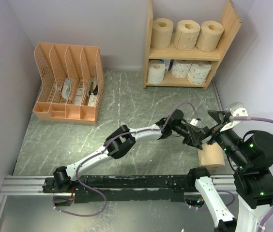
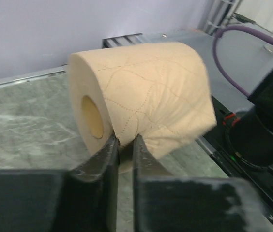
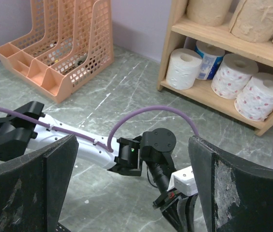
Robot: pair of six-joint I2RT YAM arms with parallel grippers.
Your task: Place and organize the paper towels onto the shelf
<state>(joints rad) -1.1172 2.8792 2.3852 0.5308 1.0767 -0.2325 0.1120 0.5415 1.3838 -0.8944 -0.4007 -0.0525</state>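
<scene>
We locate the one tan roll (image 2: 146, 96) that is outside the shelf at the near right corner of the table (image 1: 127, 104), just beside the rail along the near edge; it lies on its side with the hollow core facing sideways, which leaves the curved wall open to a pinch from the left. The shelf (image 1: 149, 48) stands at the far right corner; its upper tier carries three tan rolls (image 1: 187, 34) in a row and its lower tier carries the white rolls (image 3: 182, 67); we judge from this that tan goes above and white below, so this roll belongs on the upper tier.

Left arm: it reaches from its base at the near edge diagonally across to the right side of the table, elbow raised, wrist turned toward the roll; the left gripper (image 2: 126, 140) meets the roll on its left side, just beside the core opening; the jaws stand close together with a sliver of paper between them; we cannot tell whether they grip it firmly or merely touch it.

Right arm: it is folded upright at the near right corner, just beside the roll, wrist aimed toward the shelf; the right gripper (image 3: 132, 142) has its jaws spread wide with nothing between them; we judge that it is held clear so that the left arm can work.

The upper tier looks nearly full; we judge that a fourth tan roll calls for careful seating beside the others, or stacking.
</scene>
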